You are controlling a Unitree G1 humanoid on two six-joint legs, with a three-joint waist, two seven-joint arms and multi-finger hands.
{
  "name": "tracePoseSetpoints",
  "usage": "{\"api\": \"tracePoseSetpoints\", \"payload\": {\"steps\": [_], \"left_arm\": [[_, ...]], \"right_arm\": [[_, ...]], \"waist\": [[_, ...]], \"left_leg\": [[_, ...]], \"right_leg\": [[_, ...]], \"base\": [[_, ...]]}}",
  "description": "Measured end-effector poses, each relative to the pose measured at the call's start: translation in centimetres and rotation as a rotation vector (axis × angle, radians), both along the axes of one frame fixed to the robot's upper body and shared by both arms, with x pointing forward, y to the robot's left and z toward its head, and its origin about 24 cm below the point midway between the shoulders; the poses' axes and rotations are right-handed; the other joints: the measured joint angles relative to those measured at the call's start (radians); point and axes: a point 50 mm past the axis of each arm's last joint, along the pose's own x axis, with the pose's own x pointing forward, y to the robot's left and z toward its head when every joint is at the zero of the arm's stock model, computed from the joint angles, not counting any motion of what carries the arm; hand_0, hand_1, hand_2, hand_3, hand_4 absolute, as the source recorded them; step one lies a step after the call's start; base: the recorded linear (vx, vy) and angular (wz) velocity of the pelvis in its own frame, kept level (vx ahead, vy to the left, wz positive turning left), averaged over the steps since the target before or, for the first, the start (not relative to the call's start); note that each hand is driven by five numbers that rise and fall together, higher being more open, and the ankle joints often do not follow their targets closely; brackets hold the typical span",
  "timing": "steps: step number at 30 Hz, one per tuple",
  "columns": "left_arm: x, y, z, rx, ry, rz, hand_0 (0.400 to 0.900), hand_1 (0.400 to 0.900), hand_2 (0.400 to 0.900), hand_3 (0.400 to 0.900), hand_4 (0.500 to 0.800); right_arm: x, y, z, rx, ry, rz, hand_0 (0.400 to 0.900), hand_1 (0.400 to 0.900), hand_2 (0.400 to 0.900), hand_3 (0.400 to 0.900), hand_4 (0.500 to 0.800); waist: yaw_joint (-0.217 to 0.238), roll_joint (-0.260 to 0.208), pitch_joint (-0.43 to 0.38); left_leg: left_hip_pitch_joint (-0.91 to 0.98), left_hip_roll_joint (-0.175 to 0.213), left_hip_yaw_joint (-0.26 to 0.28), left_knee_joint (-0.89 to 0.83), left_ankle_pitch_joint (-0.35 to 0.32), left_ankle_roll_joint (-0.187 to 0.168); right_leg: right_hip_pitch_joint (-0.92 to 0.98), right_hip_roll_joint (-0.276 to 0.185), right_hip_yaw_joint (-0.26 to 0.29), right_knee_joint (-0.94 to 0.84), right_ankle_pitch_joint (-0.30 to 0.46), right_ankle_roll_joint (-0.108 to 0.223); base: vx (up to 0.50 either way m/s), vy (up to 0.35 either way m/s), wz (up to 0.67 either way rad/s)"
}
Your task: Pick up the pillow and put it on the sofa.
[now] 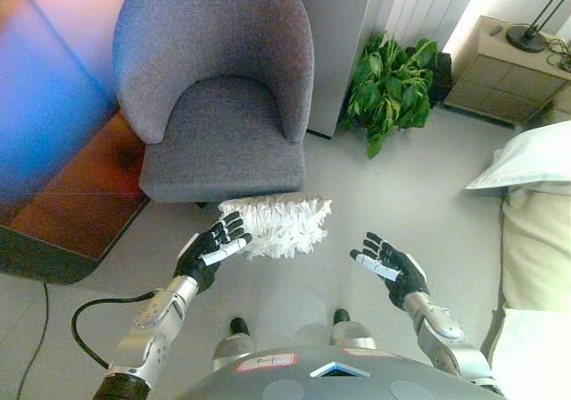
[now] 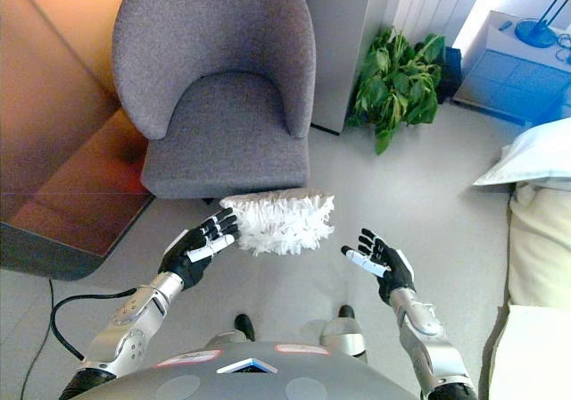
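On the floor by the sofa's [image 1: 219,96] front edge lies the fluffy white pillow [image 1: 278,224], left hand [image 1: 212,250] touching with straight fingers, and from the other eye the right hand [image 2: 379,262] waits open apart, so a one-sided push might slide it away.

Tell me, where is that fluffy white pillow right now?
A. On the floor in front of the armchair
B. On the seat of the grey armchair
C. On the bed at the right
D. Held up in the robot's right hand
A: the pillow lies on the floor before the grey armchair, between the open left hand and right hand.
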Motion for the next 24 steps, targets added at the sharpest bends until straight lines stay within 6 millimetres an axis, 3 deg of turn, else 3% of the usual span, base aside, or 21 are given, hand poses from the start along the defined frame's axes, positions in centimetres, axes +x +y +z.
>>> {"api": "tracePoseSetpoints", "payload": {"steps": [24], "left_arm": [[-0.49, 0.03, -0.45, 0.019, 0.043, 0.028, 0.900, 0.900, 0.900, 0.900, 0.800]], "right_arm": [[0.10, 0.01, 0.25, -0.081, -0.004, 0.041, 0.900, 0.900, 0.900, 0.900, 0.800]], "waist": [[0.001, 0.000, -0.001]], "left_leg": [[0.001, 0.002, 0.001, 0.000, 0.000, 0.000]], "right_leg": [[0.000, 0.001, 0.001, 0.000, 0.000, 0.000]], "base": [[0.00, -0.001, 0.00]]}}
